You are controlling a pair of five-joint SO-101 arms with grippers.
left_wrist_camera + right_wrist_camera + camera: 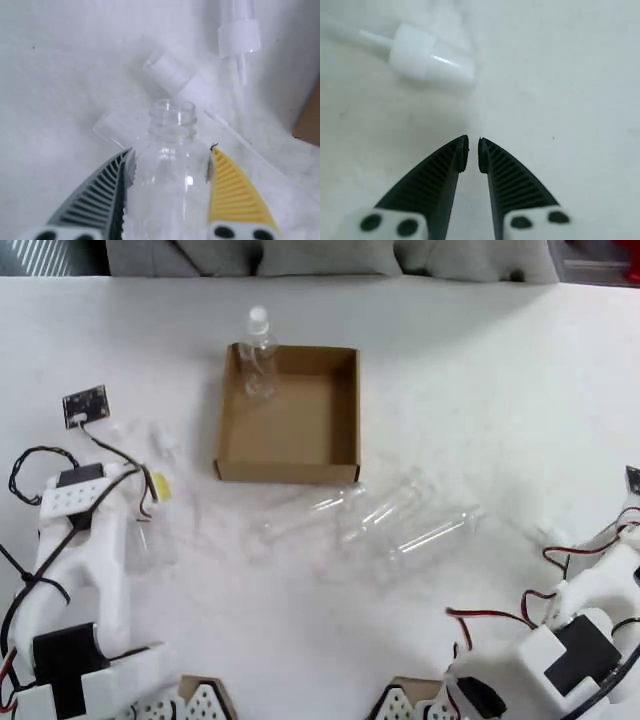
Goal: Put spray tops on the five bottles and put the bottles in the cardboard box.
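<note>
My left gripper [171, 151] is shut on a clear bottle [172, 117] with an open, capless neck; its grey and yellow fingers press the bottle's sides. Two white spray tops [172, 75] [239, 39] lie on the table just past the neck. In the high view this gripper [150, 490] sits left of the cardboard box [290, 465]. A capped bottle [258, 350] stands at the box's far left corner. Three capless bottles [385, 508] lie in front of the box. My right gripper [473, 145] is shut with nothing in it, a short way from a spray top [427, 57].
A small black board [85, 405] with a cable lies at the far left. Both arm bases and their red and black wires [490, 620] take up the front edge. White table [480, 390] stretches to the right of the box.
</note>
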